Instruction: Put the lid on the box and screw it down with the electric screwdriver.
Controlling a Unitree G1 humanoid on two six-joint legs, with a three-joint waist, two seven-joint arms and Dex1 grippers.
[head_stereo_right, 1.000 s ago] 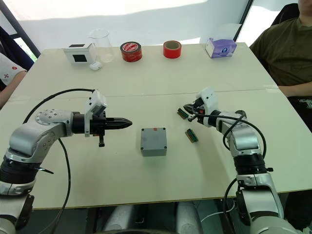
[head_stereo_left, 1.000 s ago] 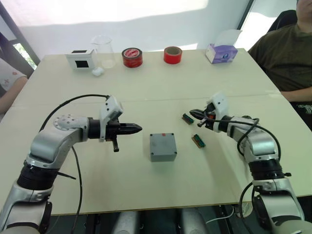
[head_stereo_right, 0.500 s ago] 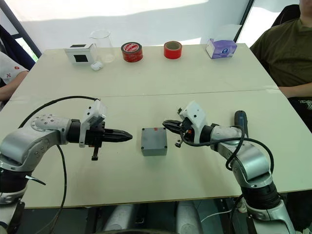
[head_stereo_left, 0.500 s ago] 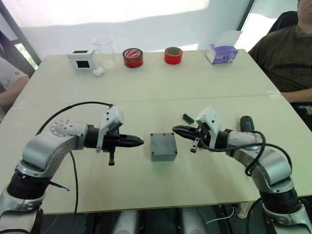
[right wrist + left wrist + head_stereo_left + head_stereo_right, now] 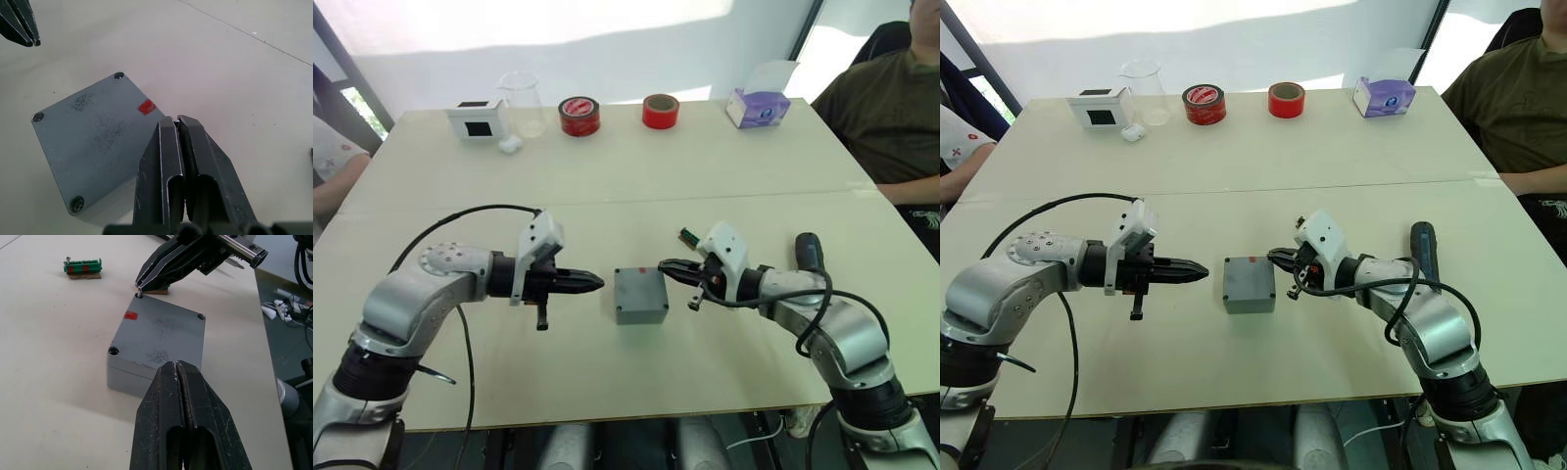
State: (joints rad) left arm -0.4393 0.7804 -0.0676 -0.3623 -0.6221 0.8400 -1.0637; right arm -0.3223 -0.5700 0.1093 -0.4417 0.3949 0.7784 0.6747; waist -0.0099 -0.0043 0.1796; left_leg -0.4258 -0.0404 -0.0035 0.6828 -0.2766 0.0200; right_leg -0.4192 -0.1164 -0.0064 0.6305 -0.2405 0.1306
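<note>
The right gripper (image 5: 664, 266), fingers pressed together on what looks like a small screw, holds its tip over the far right corner hole of the lid (image 5: 161, 335). The lid already sits on the box (image 5: 639, 295), one grey square enclosure at the middle of the desk (image 5: 607, 176), with a small red mark on its top. The left gripper (image 5: 595, 283), also closed and holding nothing, hovers just beside the box on the other side. The step in hand appears to be seating a screw in a corner hole; next the right gripper would need to open and let the screw go, and afterwards the electric screwdriver (image 5: 805, 250), lying on the desk beyond the right arm, must be fetched. Counted: one box, one lid, one screwdriver, two green terminal blocks (image 5: 82, 267) near the box, two red tape rolls (image 5: 578, 115) at the far edge.
</note>
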